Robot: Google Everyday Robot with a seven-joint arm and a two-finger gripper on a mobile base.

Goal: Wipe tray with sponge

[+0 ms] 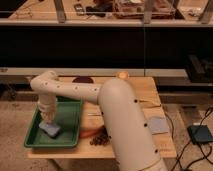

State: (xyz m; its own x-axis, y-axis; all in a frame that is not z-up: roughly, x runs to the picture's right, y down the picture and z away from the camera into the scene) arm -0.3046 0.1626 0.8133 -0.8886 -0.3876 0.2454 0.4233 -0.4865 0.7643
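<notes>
Gripper (48, 120) hangs over left part of green tray (70, 112), pointing down w/ its tip at light blue-grey sponge (50, 130), which lies on tray floor near front-left corner; can't tell if jaws are apart or clamped on it. Tray sits on left end of wooden surface (145, 95), white arm reaching across from right. Orange carrot-like item (89, 133) and dark brown cluster (100, 140) lie just beside tray's front-right corner, grey-blue cloth (156, 124) well apart at right, small orange obj (121, 75) at back edge.
</notes>
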